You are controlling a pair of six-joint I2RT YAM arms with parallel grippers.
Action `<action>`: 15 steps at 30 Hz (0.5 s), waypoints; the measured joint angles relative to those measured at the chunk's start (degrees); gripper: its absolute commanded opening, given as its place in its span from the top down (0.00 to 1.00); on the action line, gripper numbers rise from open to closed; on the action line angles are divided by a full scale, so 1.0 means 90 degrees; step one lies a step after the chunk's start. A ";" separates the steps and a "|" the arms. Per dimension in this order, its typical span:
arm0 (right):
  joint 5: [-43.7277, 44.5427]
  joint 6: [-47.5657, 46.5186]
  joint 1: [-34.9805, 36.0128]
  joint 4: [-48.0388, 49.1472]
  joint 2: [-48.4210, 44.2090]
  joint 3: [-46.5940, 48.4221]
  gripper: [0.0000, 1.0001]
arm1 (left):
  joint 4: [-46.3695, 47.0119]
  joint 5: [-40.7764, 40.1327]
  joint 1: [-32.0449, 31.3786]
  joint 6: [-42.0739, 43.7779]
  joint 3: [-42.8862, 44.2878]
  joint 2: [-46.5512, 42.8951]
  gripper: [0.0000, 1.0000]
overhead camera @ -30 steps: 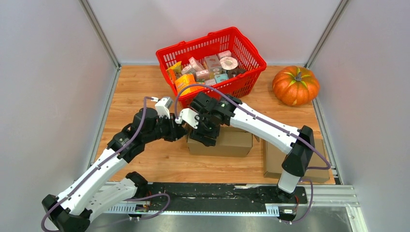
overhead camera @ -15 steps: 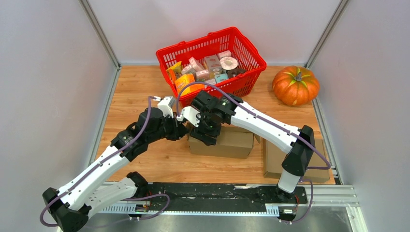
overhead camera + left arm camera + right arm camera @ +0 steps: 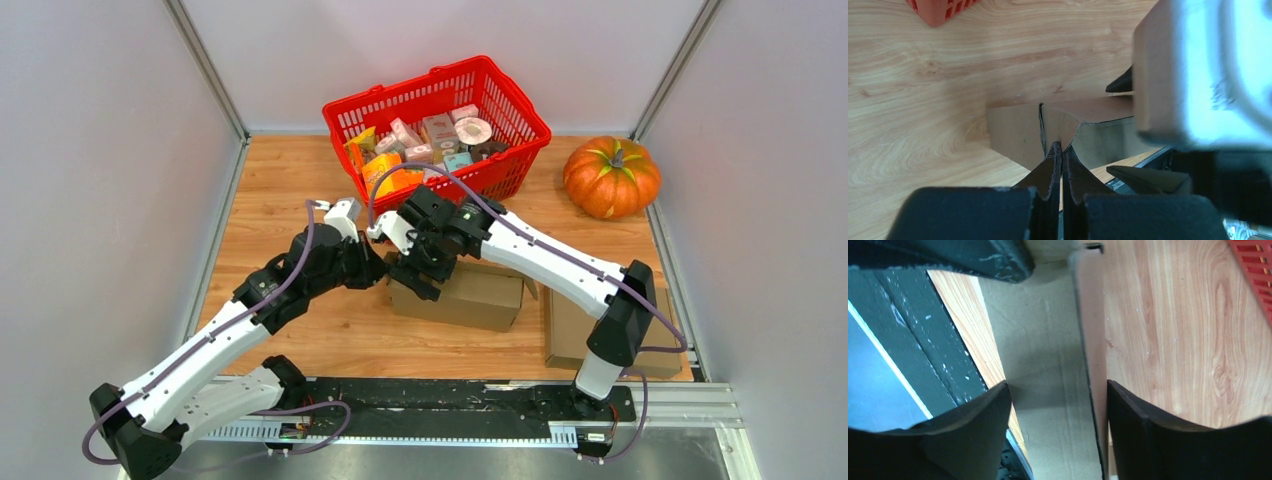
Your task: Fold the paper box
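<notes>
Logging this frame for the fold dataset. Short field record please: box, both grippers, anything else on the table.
box: brown cardboard, centre, partly folded
left gripper: shut, tips at the box's end flap; can't tell if it is pinching the flap
right gripper: open, fingers either side of a box panel
basket: red, behind the box, holds packets
pumpkin: far right
second cardboard box: right of the box

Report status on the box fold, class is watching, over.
Left gripper shut, tips at the paper box end flap. Right gripper open, straddling a box wall. Red basket behind, not blocking.
</notes>
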 measured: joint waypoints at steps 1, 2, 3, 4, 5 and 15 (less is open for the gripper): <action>0.0029 0.0240 -0.0015 0.0138 -0.0073 -0.0075 0.10 | -0.0005 -0.0017 0.0000 0.0022 0.0000 0.0010 1.00; 0.0068 0.0512 -0.0039 0.0342 -0.0197 -0.0248 0.06 | -0.0010 -0.0022 -0.0002 0.0046 0.0002 0.0019 1.00; 0.0117 0.0736 -0.0068 0.0471 -0.0328 -0.0393 0.01 | -0.0010 -0.0015 -0.0002 0.0061 0.0005 0.0036 1.00; 0.0170 0.1042 -0.0131 0.0593 -0.0510 -0.0573 0.00 | -0.0010 -0.0019 -0.0012 0.0085 0.0012 0.0058 1.00; 0.0219 0.1365 -0.0211 0.0622 -0.0716 -0.0714 0.00 | -0.0015 -0.0019 -0.0015 0.0102 0.0022 0.0075 1.00; 0.1389 0.4002 -0.1411 0.0131 -0.5078 -0.2730 0.23 | -0.0525 -0.0019 -0.0015 0.0289 0.0491 0.0381 1.00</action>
